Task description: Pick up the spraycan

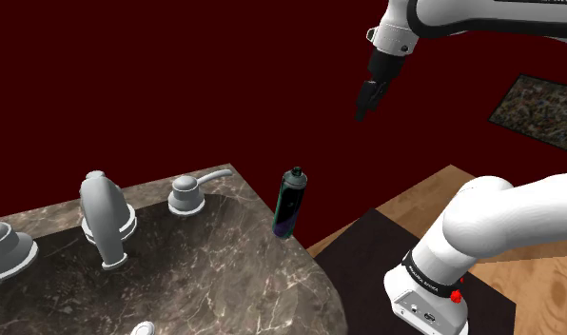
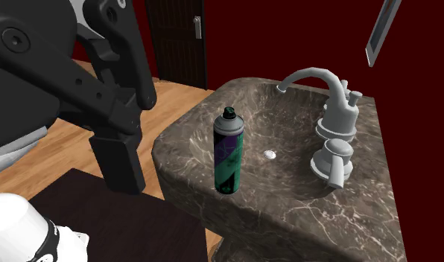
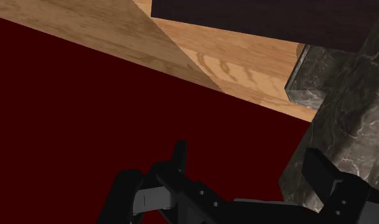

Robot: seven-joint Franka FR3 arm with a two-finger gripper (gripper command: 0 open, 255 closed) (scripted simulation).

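The spraycan (image 1: 290, 202) stands upright on the dark marbled worktop (image 1: 272, 285), at its far right corner in the shoulder view, just beside the edge and right of the faucet handle (image 1: 186, 195). Its long axis is vertical, with the black cap on top. The pincer (image 1: 362, 109) hangs well above it and off to that view's right, beyond the worktop's edge, its 2 fingers spread apart with nothing between them. From the pincer, the can therefore lies down and to the left. I judge the coming move needs a descent and a sideways approach, so that the fingers straddle the upright body.
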